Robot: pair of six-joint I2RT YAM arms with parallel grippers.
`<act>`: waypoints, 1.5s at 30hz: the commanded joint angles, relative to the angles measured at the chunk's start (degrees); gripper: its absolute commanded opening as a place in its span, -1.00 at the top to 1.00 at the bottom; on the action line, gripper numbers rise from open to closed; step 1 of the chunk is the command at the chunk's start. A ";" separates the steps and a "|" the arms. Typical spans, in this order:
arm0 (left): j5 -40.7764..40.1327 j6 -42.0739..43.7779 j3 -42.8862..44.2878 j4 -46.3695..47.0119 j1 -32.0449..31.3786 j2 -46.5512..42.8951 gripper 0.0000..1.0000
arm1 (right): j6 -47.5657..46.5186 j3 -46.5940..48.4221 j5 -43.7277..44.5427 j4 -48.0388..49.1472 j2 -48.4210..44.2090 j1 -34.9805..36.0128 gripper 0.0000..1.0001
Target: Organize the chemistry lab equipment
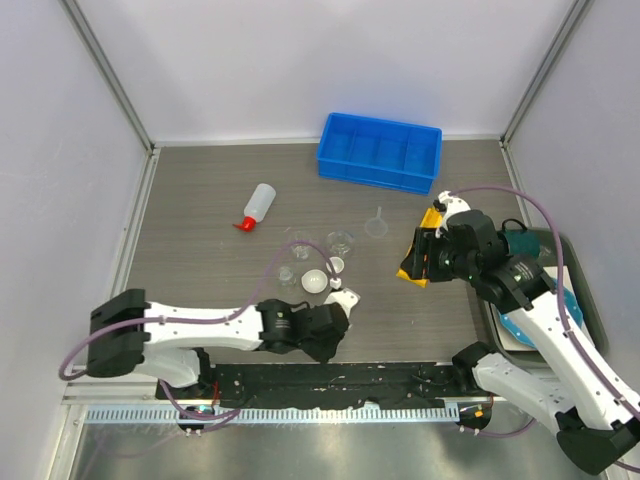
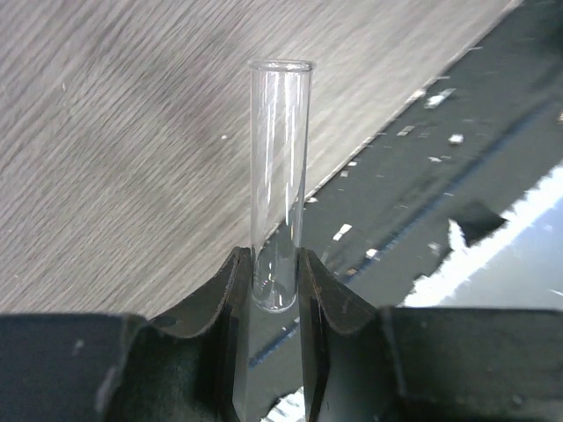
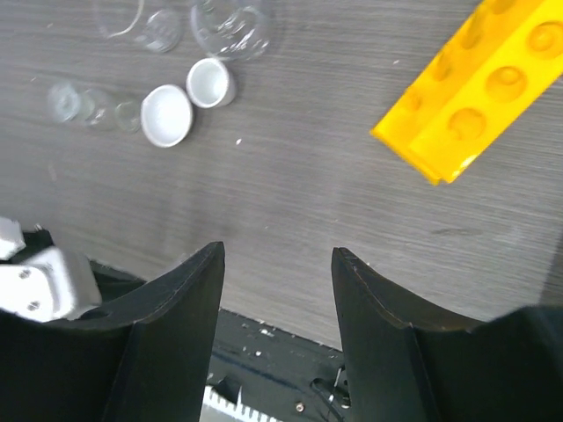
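My left gripper (image 2: 270,264) is shut on the rounded bottom end of a thin glass tube (image 2: 281,167), which sticks out over the table top. From above, the left gripper (image 1: 328,342) sits near the front rail. My right gripper (image 3: 277,255) is open over bare table, with nothing between its fingers. The yellow holed rack (image 3: 475,83) lies just beyond it, seen from above as the rack (image 1: 412,266) beside the right gripper (image 1: 428,250). Two white dishes (image 1: 315,281) (image 1: 336,265), clear beakers (image 1: 341,241) (image 1: 297,245), a funnel (image 1: 376,224) and the red-capped squeeze bottle (image 1: 258,206) stand mid-table.
A blue compartment bin (image 1: 380,152) stands at the back. At the right, a dark tray (image 1: 585,300) holds a teal mug (image 1: 520,240) and a blue plate (image 1: 535,325). A black rail (image 1: 330,378) runs along the front edge.
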 commanded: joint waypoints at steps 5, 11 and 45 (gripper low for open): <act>17.50 7.44 -2.98 10.99 5.43 -15.96 0.80 | 2.08 -2.35 -18.44 0.15 -5.59 0.21 -0.15; 29.35 8.14 -6.14 18.81 10.26 -22.20 0.80 | 2.70 -2.09 -29.70 1.20 -7.96 0.21 -0.15; 53.54 14.03 -11.77 35.69 16.60 -25.47 0.85 | 11.49 -7.45 -44.92 11.66 -7.97 8.63 -0.11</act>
